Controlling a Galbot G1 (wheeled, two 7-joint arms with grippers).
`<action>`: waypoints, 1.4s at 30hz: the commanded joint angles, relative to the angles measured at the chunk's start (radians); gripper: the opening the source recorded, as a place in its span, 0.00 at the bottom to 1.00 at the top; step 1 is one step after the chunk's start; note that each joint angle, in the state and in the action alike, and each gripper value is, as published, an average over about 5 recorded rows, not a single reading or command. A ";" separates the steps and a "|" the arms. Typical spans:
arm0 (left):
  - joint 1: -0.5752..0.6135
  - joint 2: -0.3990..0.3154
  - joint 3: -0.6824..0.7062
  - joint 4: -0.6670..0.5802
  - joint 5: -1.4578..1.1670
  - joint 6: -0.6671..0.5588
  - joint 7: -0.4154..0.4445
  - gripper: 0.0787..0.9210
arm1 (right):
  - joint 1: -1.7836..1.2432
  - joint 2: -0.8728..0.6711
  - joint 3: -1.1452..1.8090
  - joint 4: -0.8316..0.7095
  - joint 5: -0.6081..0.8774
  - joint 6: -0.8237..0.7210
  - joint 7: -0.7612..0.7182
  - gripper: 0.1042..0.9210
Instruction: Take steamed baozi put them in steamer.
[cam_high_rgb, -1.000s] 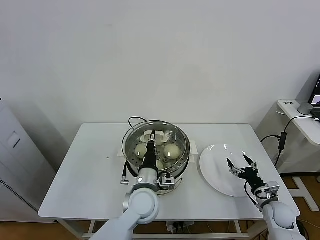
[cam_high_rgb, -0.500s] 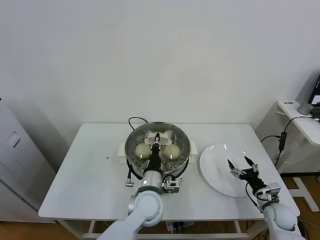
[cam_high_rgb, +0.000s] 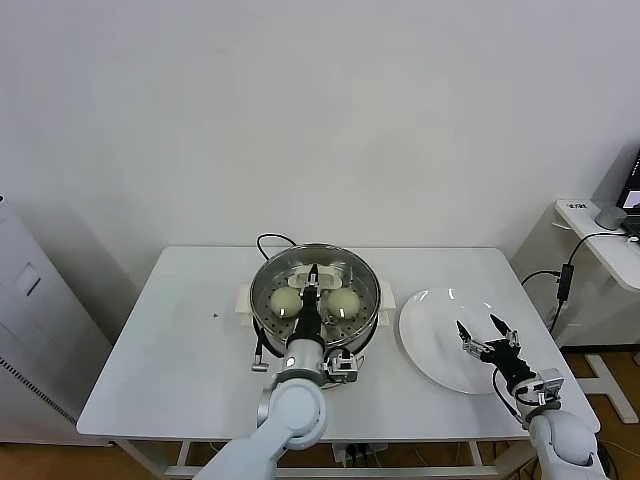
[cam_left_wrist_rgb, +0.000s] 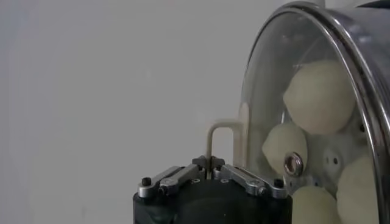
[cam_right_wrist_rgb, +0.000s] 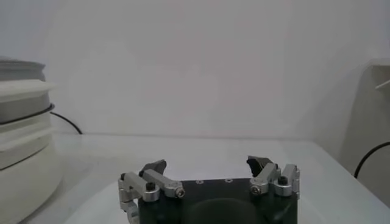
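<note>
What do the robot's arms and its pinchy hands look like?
Both arms are smooth, rounded and silvery-white, ending in black wrists. The left gripper and the right gripper each have a chunky black body with silver metal finger links held by small dark screws. The right gripper's fingertips are black. Small silver metal blocks sit at the wrists.

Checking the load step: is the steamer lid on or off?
On. The glass lid covers the steamer, buns visible through it. The shut left gripper pinches its handle.

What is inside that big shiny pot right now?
Through the glass lid that the left gripper holds by its handle, the steamer shows four baozi. What lies beneath the buns is covered.
</note>
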 joint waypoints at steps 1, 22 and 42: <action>0.004 -0.001 -0.004 0.004 -0.029 0.011 -0.002 0.03 | -0.002 0.002 0.003 0.001 0.000 0.001 -0.001 0.88; 0.088 0.064 -0.096 -0.283 -0.555 -0.014 -0.014 0.22 | 0.005 0.000 0.009 -0.002 0.006 0.003 -0.009 0.88; 0.259 0.121 -0.942 -0.366 -2.060 -0.302 -0.239 0.86 | -0.006 0.015 -0.034 0.116 0.089 -0.058 0.086 0.88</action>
